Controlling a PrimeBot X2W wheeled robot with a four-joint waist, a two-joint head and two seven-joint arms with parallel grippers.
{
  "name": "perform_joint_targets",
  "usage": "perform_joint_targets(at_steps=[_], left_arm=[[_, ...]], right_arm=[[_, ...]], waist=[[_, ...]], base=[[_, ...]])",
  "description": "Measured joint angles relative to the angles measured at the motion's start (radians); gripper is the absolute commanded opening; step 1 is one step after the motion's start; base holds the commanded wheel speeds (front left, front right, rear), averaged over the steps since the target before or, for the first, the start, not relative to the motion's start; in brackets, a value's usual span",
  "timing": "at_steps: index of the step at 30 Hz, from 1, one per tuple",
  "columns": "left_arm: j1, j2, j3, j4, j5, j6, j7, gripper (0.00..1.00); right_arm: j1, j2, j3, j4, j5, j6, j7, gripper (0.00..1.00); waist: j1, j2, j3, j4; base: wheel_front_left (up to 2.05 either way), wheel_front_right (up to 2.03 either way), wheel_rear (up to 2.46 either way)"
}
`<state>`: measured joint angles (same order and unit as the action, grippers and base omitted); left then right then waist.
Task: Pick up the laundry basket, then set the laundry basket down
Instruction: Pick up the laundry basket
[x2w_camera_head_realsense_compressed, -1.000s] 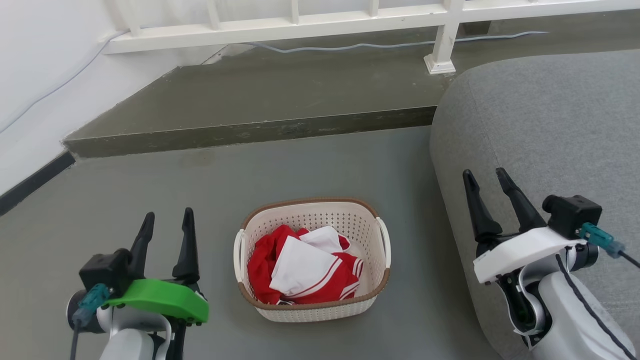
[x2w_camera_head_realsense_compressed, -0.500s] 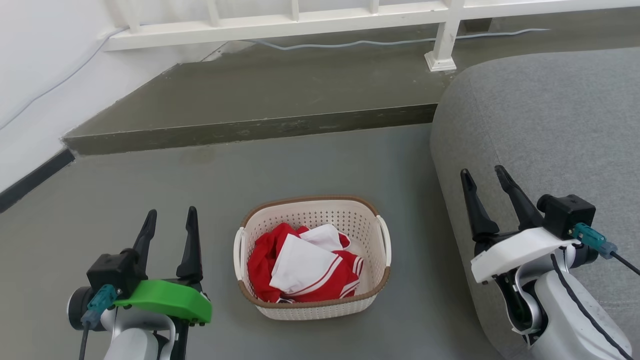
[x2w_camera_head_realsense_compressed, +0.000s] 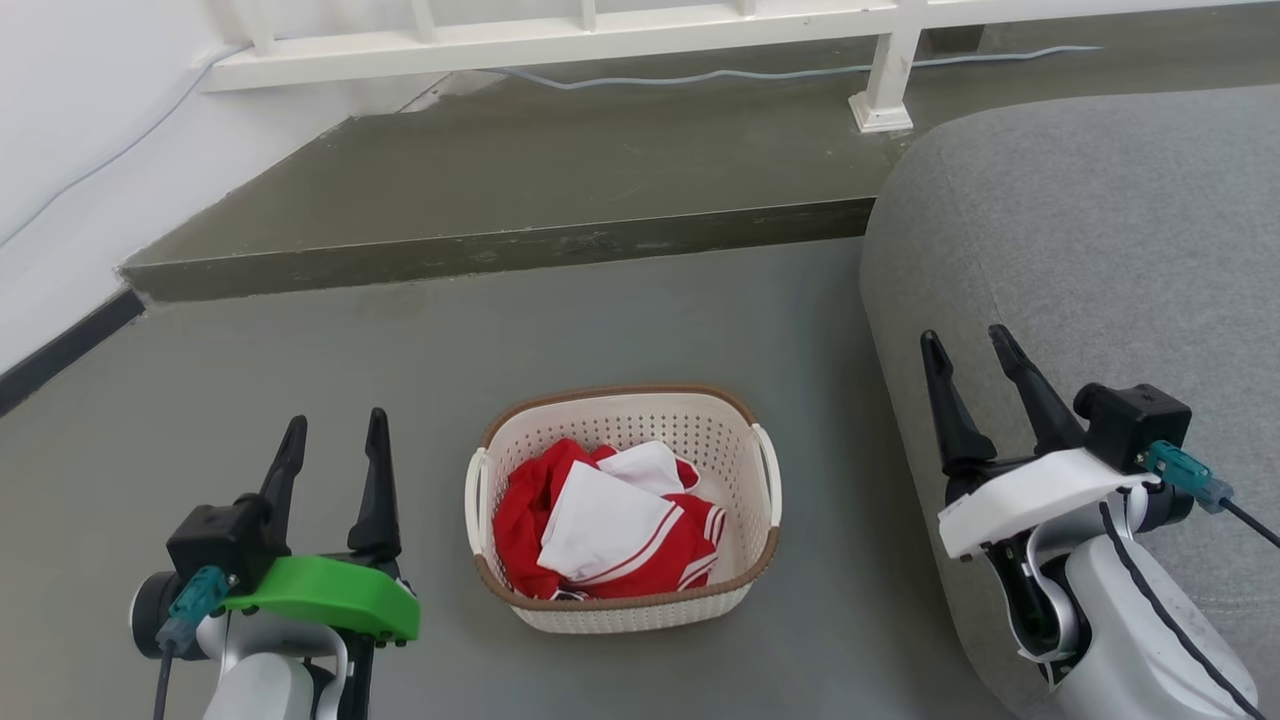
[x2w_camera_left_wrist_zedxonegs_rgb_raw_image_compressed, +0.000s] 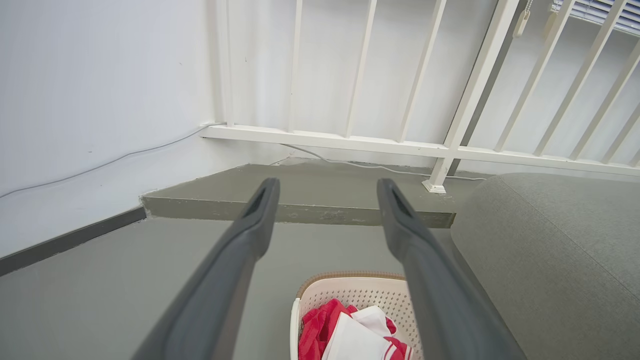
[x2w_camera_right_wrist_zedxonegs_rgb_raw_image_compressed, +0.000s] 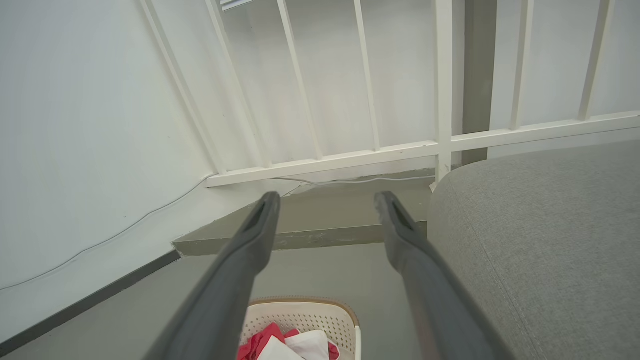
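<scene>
The laundry basket (x2w_camera_head_realsense_compressed: 735, 455), cream-white and perforated with a brown rim and white side handles, stands on the grey floor in the lower middle of the head view, holding red and white clothes (x2w_camera_head_realsense_compressed: 600, 525). My left gripper (x2w_camera_head_realsense_compressed: 335, 432) is open to the basket's left, apart from it. My right gripper (x2w_camera_head_realsense_compressed: 968, 345) is open to its right, over the sofa's edge. The basket's far end also shows low in the left wrist view (x2w_camera_left_wrist_zedxonegs_rgb_raw_image_compressed: 350, 295) and the right wrist view (x2w_camera_right_wrist_zedxonegs_rgb_raw_image_compressed: 305, 315), below each gripper's spread fingers (x2w_camera_left_wrist_zedxonegs_rgb_raw_image_compressed: 327, 187) (x2w_camera_right_wrist_zedxonegs_rgb_raw_image_compressed: 325, 200).
A grey sofa (x2w_camera_head_realsense_compressed: 1090, 240) fills the right side, close to the basket. A raised step (x2w_camera_head_realsense_compressed: 520, 190) crosses behind, topped by a white railing (x2w_camera_head_realsense_compressed: 560, 35) with a cable along it. A white wall with dark skirting (x2w_camera_head_realsense_compressed: 60, 345) runs on the left.
The whole picture has slid slightly, so the camera moved; the basket and step sit a little higher. Both grippers remain open and hold roughly the same places beside the basket.
</scene>
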<state>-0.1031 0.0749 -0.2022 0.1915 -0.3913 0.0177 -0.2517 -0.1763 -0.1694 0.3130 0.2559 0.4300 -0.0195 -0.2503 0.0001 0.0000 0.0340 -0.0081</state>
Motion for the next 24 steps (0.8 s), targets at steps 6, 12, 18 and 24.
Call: perform_joint_targets(at_steps=[6,12,18,24], left_arm=[[-0.001,-0.002,0.005,-0.001,0.0,-0.001,0.0,1.0],[-0.016,-0.004,0.007,-0.002,0.0,-0.003,0.0,1.0],[-0.024,-0.007,0.01,-0.002,0.0,-0.009,0.0,1.0],[-0.044,-0.007,0.012,-0.006,0.0,-0.01,0.0,1.0]], right_arm=[[0.0,0.005,-0.005,0.009,0.0,0.0,0.0,1.0],[-0.004,0.01,-0.007,0.009,-0.001,0.002,0.0,1.0],[-0.019,0.011,-0.011,0.008,-0.008,0.003,0.0,1.0],[-0.024,0.013,-0.011,0.007,-0.009,0.003,0.0,1.0]], waist=[[0.0,0.0,0.01,-0.002],[0.0,0.0,0.035,-0.005],[0.0,0.0,0.061,-0.008],[0.0,0.0,0.104,-0.012]], base=[[0.0,0.0,0.0],[0.0,0.0,0.0],[0.0,0.0,0.0],[0.0,0.0,0.0]])
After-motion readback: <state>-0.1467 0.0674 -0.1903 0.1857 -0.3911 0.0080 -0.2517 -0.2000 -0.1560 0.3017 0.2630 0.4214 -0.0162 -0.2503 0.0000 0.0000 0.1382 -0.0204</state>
